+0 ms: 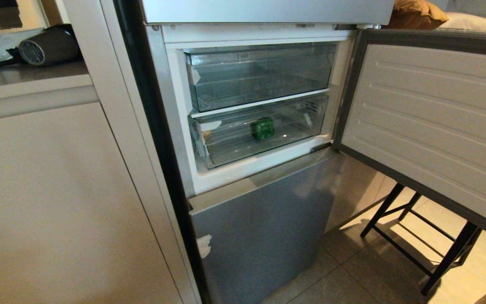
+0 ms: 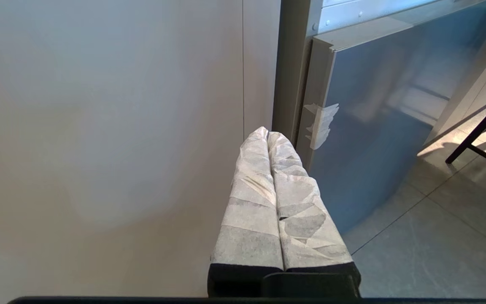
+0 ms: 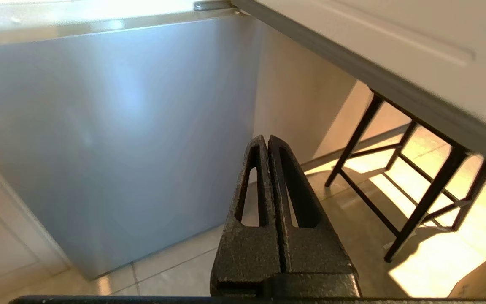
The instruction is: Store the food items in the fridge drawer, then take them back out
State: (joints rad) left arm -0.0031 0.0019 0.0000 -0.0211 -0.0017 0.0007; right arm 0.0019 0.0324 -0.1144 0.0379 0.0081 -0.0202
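- While the fridge door (image 1: 433, 126) stands swung open to the right, the pepper (image 1: 262, 128) lies in the lower clear drawer (image 1: 226, 145), behind its closed front.
- Above it, the upper drawer (image 1: 260, 76) is also pushed in.
- Left pincer (image 2: 267, 134), fingers wrapped in white tape and pressed together, hangs near the beige cabinet (image 2: 99, 126).
- Right pincer (image 3: 265, 140), black fingers closed on nothing, points at the silver lower panel (image 3: 112, 139), low over the tiled floor (image 3: 175, 270).
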